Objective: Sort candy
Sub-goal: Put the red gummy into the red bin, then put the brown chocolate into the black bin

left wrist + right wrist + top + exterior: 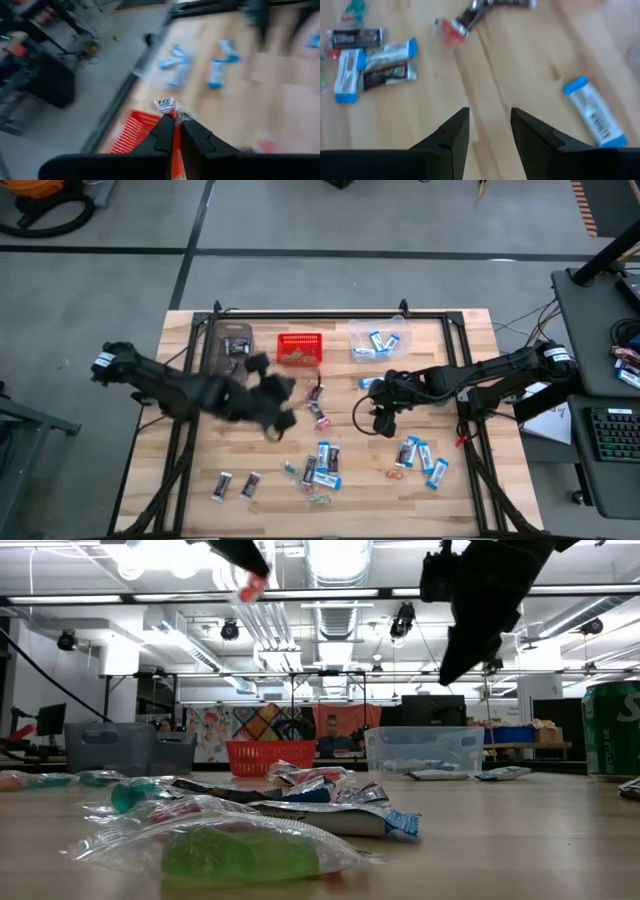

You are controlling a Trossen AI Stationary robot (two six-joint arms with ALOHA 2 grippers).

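My left gripper [272, 406] hovers over the table's middle, just on the near side of the red mesh basket [300, 348], and is shut on a small red twist-wrapped sweet [172, 142]. The low view shows it high above the table [248, 570]. My right gripper [385, 423] is open and hangs over bare wood right of centre, touching nothing [490, 117]. Loose candy lies flat on the table: a mixed heap of blue-and-white packets and brown bars [322, 464], several blue packets [420, 455], two brown bars [235, 485], and one blue packet [593, 116] near the right fingers. My left gripper pinches the red twist-wrapped sweet between its two fingertips. The crinkled wrapper end [166, 105] sticks out past the tips. The sweet is lifted clear of the table, as the low view shows [252, 587].
Along the far edge stand a bin holding brown bars [232, 345], the red basket and a clear bin holding blue packets [378, 340]. A green can [612, 730] stands at the right in the low view. People sit in the room behind. Brown bars and a red-wrapped sweet lie between the arms.
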